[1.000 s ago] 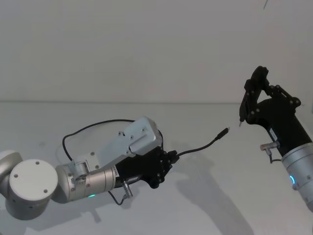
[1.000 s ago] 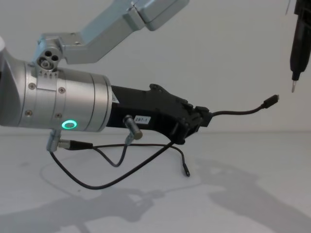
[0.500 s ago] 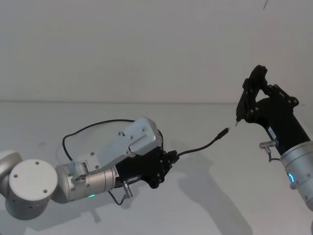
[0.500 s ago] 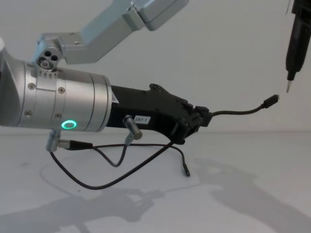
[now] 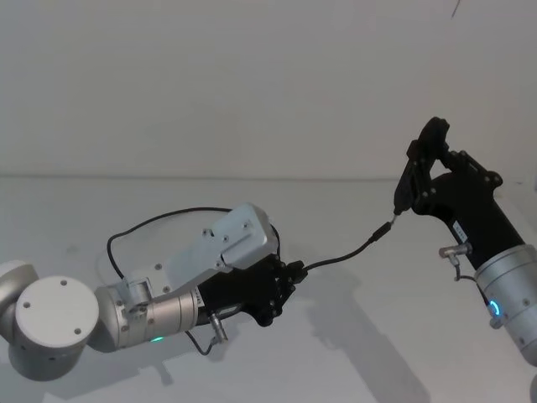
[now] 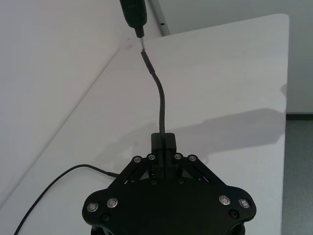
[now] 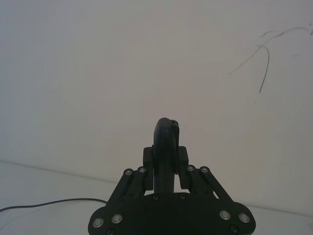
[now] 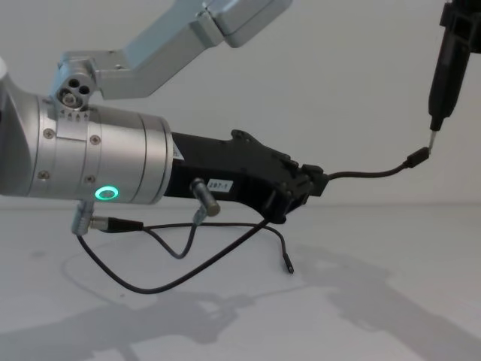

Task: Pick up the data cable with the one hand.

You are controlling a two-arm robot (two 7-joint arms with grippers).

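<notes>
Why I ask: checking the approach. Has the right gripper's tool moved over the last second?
Yes. The tool came down and leftward; its tip now meets the data cable plug.

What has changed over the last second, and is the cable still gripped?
The right gripper, shut on a narrow black tool, came down and leftward until the tool's tip reached the raised plug of the data cable. The left gripper stayed shut on the cable, in the same place.

Left gripper (image 8: 297, 192): small white label on side (digits, apparently "297-1", barely legible).
</notes>
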